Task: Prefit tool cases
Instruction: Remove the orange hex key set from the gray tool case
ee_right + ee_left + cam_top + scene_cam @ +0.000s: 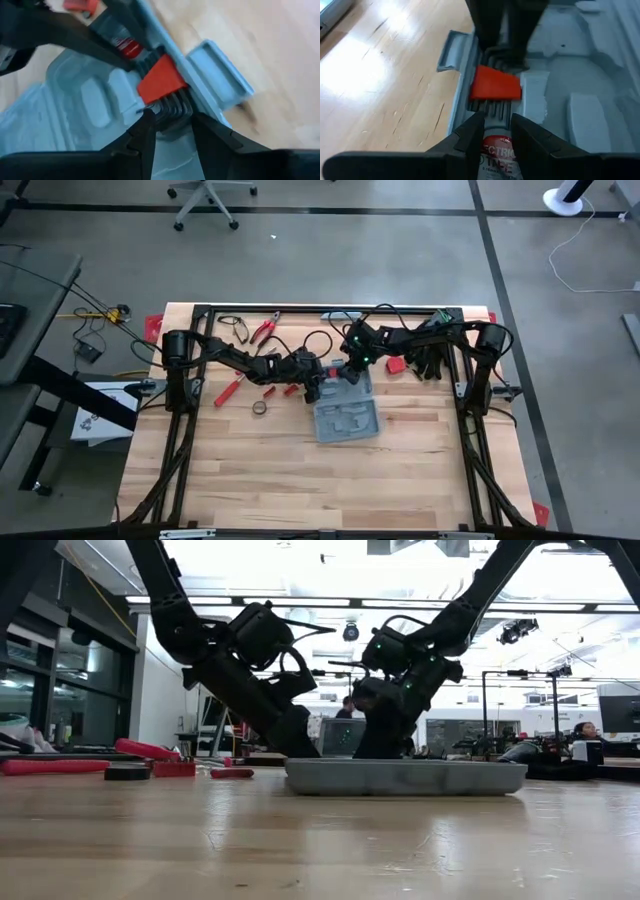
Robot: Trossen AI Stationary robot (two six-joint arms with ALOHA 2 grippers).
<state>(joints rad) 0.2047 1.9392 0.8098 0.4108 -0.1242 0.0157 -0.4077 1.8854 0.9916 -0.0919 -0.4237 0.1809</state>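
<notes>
The tool case [348, 420] lies open on the wooden table, its moulded grey-blue inside up [580, 100]. Its handle tab [220, 70] juts from one edge. A set of dark hex keys in a red holder [495, 85] lies along that edge inside the case. My right gripper [172, 130] stands at the keys' bent ends. My left gripper [498, 135] faces it from the holder's other side. It is part open over a dark roll with a red and white label [497, 152]. In the high view both grippers [318, 385] [350, 375] meet at the case's far end. My left gripper is part open over the labelled dark roll [122, 42], slanting down from the table's left. The roll sits just behind the keys' straight ends, low in the case. My right gripper has the keys' bent ends [172, 111] between its two fingers, slanting down from the right, the fingers lying along the keys. The set rests in the case.
Red pliers [263, 330], red-handled tools [230, 390] and a tape roll [258, 408] lie left of the case. A red object [397, 365] and dark items [425, 360] lie to the right. Bare wood stretches toward the near edge.
</notes>
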